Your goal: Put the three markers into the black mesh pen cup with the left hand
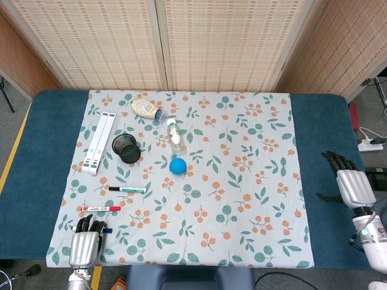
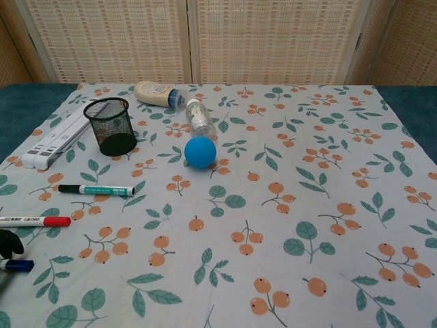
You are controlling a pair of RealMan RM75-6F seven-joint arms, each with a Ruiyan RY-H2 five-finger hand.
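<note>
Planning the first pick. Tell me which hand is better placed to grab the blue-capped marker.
Left. The left hand sits at the near-left edge with its fingers right at the blue-capped marker, with the black mesh pen cup on that side too. The right hand rests off the cloth, far right.
</note>
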